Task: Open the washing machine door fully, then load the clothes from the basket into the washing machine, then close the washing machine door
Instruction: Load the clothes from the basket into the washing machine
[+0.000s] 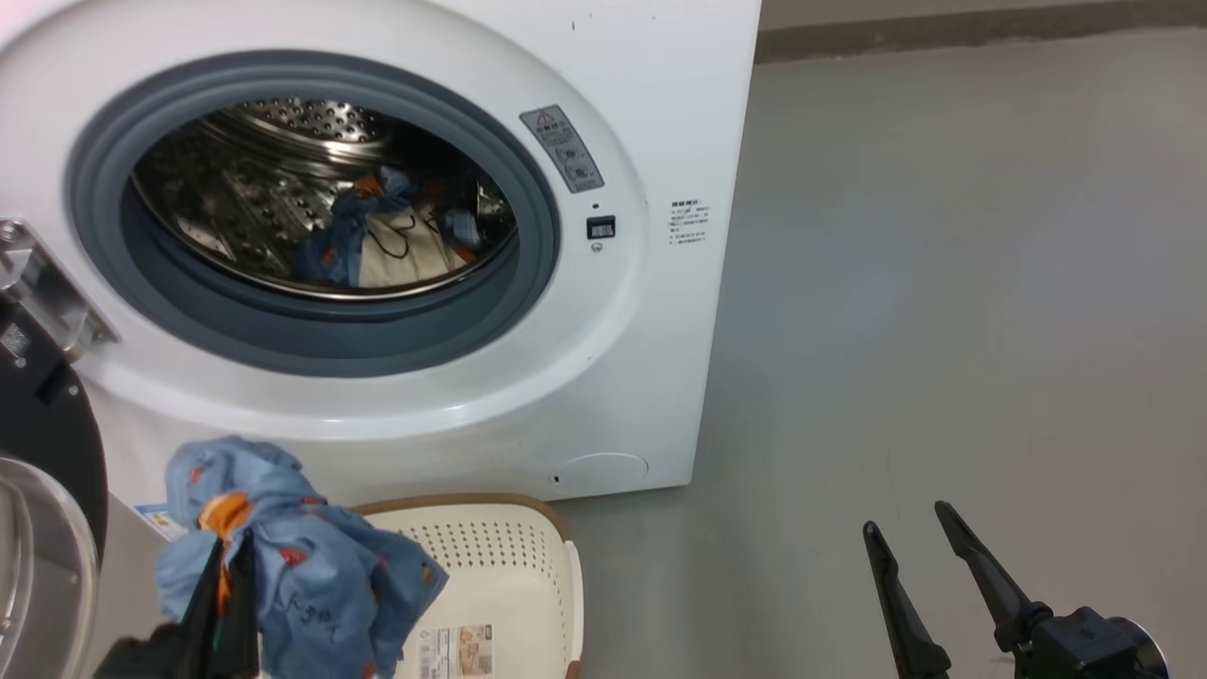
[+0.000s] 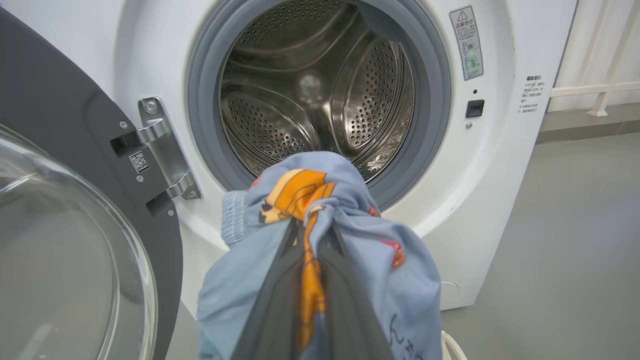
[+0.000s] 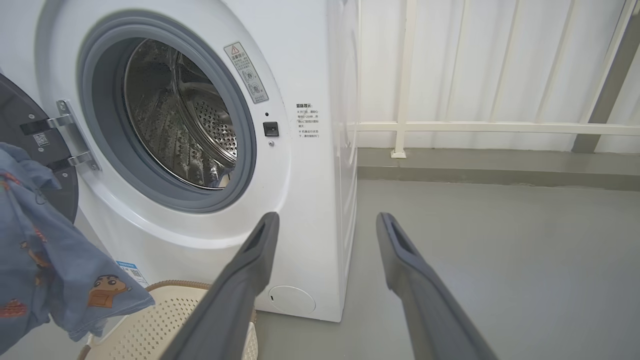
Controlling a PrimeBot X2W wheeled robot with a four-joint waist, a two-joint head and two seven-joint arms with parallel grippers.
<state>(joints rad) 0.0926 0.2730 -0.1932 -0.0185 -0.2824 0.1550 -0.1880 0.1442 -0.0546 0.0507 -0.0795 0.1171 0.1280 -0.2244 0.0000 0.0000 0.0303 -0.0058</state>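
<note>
The white washing machine [image 1: 651, 311] stands with its door [image 2: 65, 165] swung open to the left, glass bowl [image 2: 60, 260] facing me. Some clothes [image 1: 396, 236], blue and cream, lie inside the steel drum [image 2: 310, 90]. My left gripper [image 1: 222, 556] is shut on a light blue printed garment [image 1: 302, 556], held above the basket [image 1: 528, 575] and below the drum opening. In the left wrist view the garment [image 2: 345, 210] bunches around the fingers [image 2: 280, 290]. My right gripper [image 1: 905, 528] hangs open over the bare floor to the right of the machine, fingers [image 3: 250, 260] spread with nothing between them.
Grey floor [image 1: 943, 283] stretches right of the machine. A white railing and panelled wall [image 3: 475, 125] stand behind it. The door hinge [image 2: 160, 145] sits at the opening's left. The basket floor shows a label sticker [image 1: 457, 651].
</note>
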